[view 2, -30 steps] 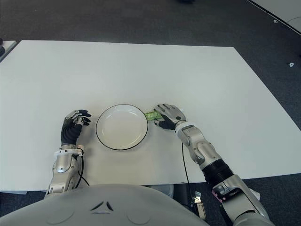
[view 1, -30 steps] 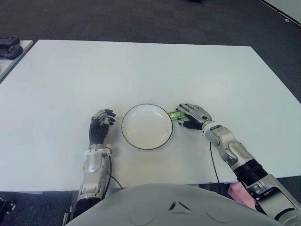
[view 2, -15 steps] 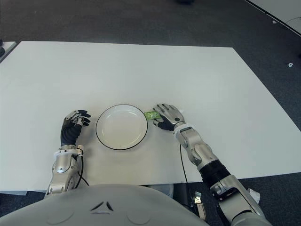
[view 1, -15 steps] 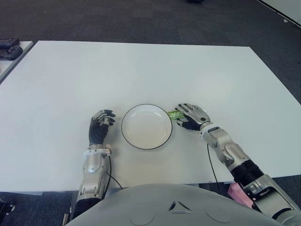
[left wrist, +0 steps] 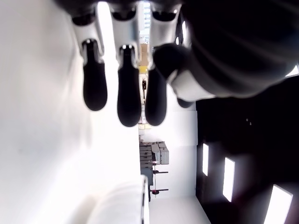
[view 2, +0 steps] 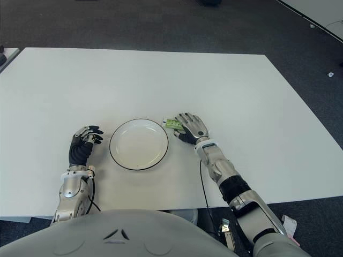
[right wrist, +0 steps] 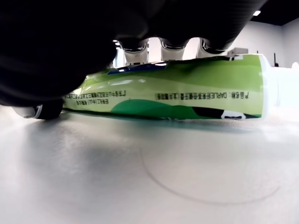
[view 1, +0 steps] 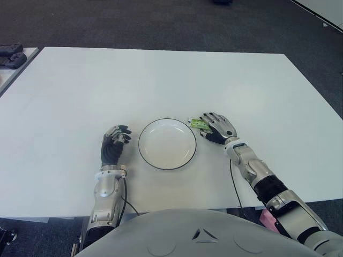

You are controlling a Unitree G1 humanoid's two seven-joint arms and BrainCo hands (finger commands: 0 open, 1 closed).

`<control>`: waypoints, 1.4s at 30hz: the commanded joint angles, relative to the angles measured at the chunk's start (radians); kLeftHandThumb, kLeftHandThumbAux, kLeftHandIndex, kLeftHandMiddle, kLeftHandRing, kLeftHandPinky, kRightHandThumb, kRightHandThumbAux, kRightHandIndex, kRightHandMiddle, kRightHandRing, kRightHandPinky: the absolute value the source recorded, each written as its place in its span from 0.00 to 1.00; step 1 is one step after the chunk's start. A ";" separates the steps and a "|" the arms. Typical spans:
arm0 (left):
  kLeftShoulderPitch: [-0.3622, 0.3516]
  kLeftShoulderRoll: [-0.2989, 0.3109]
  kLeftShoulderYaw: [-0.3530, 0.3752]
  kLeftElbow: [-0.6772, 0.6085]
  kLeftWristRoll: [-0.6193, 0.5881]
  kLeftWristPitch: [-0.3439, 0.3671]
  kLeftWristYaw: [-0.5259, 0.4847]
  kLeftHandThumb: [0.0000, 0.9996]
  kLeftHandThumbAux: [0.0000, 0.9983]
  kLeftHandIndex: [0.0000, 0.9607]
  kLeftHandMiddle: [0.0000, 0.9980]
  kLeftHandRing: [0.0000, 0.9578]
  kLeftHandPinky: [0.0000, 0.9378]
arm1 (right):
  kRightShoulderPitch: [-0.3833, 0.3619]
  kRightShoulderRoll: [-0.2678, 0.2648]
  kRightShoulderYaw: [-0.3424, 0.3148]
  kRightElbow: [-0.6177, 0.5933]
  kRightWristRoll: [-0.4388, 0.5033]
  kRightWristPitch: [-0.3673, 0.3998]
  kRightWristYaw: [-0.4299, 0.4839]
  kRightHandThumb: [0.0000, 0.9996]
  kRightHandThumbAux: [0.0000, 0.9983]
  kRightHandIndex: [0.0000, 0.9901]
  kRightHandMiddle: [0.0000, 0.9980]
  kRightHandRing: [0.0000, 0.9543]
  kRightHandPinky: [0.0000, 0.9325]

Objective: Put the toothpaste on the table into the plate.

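A green and white toothpaste tube (view 1: 198,123) lies just off the right rim of the white plate (view 1: 141,145) with its dark edge. My right hand (view 1: 214,127) covers the tube from the right. In the right wrist view the fingers (right wrist: 170,46) curl over the far side of the toothpaste (right wrist: 177,93) and the thumb presses at its near end, with the tube low over the table. The plate holds nothing. My left hand (view 1: 115,142) shows to the left of the plate, its fingers (left wrist: 129,88) relaxed and holding nothing.
The wide white table (view 1: 161,80) stretches far beyond the plate to the back, left and right. A second table edge with dark objects (view 1: 10,53) sits at the far left. Dark carpet (view 1: 161,21) lies past the table's back edge.
My right hand has shifted a little away from me along the plate's right rim, and the toothpaste has moved with it. The left hand has stayed put.
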 commanded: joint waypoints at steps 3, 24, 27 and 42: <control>0.017 -0.006 0.000 0.014 -0.004 0.031 0.001 0.83 0.68 0.42 0.48 0.58 0.57 | -0.095 0.045 0.048 0.397 -0.003 -0.060 -0.116 0.60 0.31 0.00 0.00 0.00 0.00; 0.021 -0.005 0.005 0.017 -0.011 0.010 -0.003 0.83 0.68 0.41 0.49 0.58 0.57 | -0.252 0.078 0.121 0.707 0.026 -0.166 -0.133 0.68 0.45 0.05 0.00 0.01 0.14; 0.023 -0.005 0.007 0.015 -0.016 0.010 -0.004 0.83 0.68 0.41 0.49 0.58 0.57 | -0.264 0.080 0.126 0.721 0.042 -0.182 -0.111 0.70 0.44 0.06 0.04 0.07 0.22; 0.016 -0.004 0.011 0.024 -0.015 0.005 0.002 0.83 0.68 0.41 0.49 0.59 0.58 | -0.304 0.078 0.107 0.747 0.138 -0.245 -0.020 0.79 0.57 0.40 0.41 0.46 0.48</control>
